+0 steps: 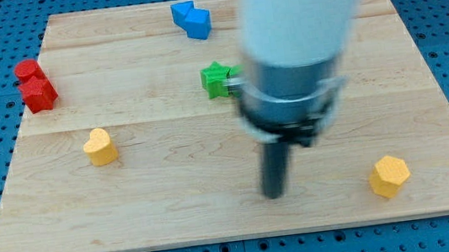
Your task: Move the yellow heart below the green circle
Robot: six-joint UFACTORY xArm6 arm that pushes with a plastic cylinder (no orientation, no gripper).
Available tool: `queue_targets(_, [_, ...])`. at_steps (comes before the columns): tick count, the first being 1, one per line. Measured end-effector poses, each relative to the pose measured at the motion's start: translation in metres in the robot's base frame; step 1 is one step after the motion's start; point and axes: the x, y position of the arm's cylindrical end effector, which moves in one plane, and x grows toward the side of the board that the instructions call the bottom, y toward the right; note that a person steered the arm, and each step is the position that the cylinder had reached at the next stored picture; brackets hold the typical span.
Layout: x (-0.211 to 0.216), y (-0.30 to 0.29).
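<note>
The yellow heart (100, 146) lies on the left part of the wooden board (174, 200). A green star (216, 79) sits near the board's middle. The blurred arm body covers the area just to its right. A sliver of green (234, 72) shows at the arm's edge, and its shape cannot be made out. My tip (275, 194) moves across the board below and right of the green star, far right of the yellow heart, touching no block.
Two blue blocks (191, 19) sit together at the top centre. A red round block (26, 70) and a second red block (39, 94) sit at the left edge. A yellow hexagon (390, 176) lies at the bottom right.
</note>
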Motion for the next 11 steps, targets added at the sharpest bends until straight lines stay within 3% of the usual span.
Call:
queue_targets(2, [-0.058,-0.196])
queue_targets(3, [-0.065,-0.226])
queue_targets(4, [-0.090,-0.219])
queue_targets(5, [-0.095,-0.162])
queue_targets(6, [-0.095,-0.058])
queue_targets(7, [-0.095,-0.017])
queue_targets(9, [-0.105,-0.092])
queue_targets(10, [-0.124,-0.101])
queue_targets(11, [-0.146,-0.046])
